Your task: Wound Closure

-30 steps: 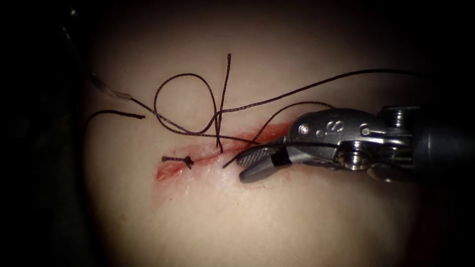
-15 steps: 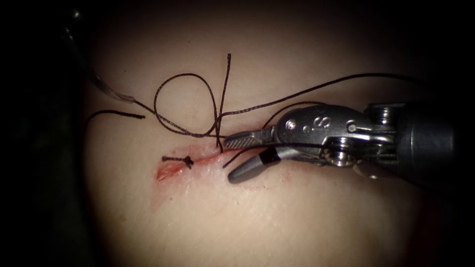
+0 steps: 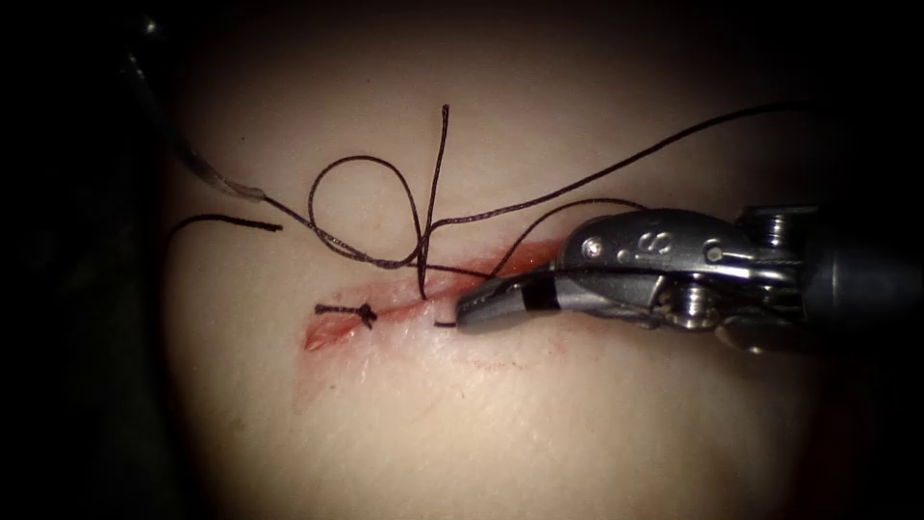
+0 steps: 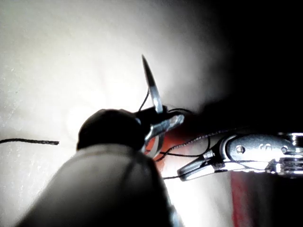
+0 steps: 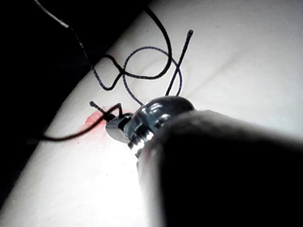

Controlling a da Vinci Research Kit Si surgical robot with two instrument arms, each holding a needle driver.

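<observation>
Right gripper (image 3: 460,318) closed on thread (image 3: 445,324) by the cut (image 3: 385,313); left gripper (image 4: 163,125) clamps the needle (image 4: 152,85)

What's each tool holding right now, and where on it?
Right tool: shut on a thread end beside the cut. Left tool: grips the needle mid-curve, clear of the tissue.

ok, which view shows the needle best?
Left wrist view: needle, tip free above the tissue, clamped by the left tool. Endoscope view: a dim stretch left of the cut. Right wrist view: perhaps a pale sliver. Right tool holds thread.
</observation>
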